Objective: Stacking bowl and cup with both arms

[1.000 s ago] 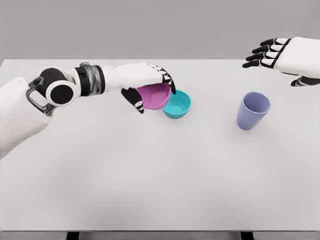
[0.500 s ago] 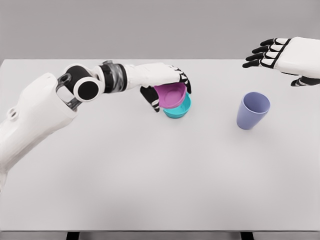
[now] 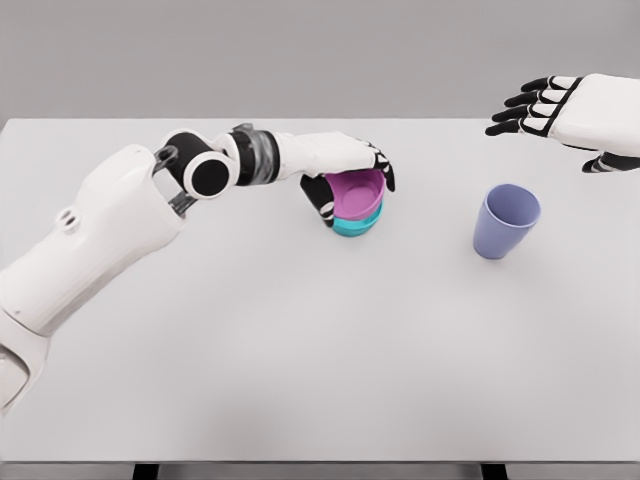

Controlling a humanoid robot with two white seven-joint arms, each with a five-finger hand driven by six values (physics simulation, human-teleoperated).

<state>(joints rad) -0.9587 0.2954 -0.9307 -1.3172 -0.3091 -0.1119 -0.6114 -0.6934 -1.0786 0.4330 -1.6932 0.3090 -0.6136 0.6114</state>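
Note:
A purple bowl (image 3: 356, 192) sits inside a teal bowl (image 3: 354, 226) near the middle of the white table (image 3: 300, 350). My left hand (image 3: 352, 180) is curled around the purple bowl from above and from its left side, with black fingers over its far rim. A lavender cup (image 3: 505, 220) stands upright to the right, apart from both bowls. My right hand (image 3: 560, 108) hovers at the upper right, beyond the cup, with its fingers spread and nothing in them.
The left arm (image 3: 120, 230) stretches across the left half of the table. The table's front edge runs along the bottom of the view.
The left hand carried the purple bowl to the right and lowered it into the teal bowl. The right hand and the cup have not moved.

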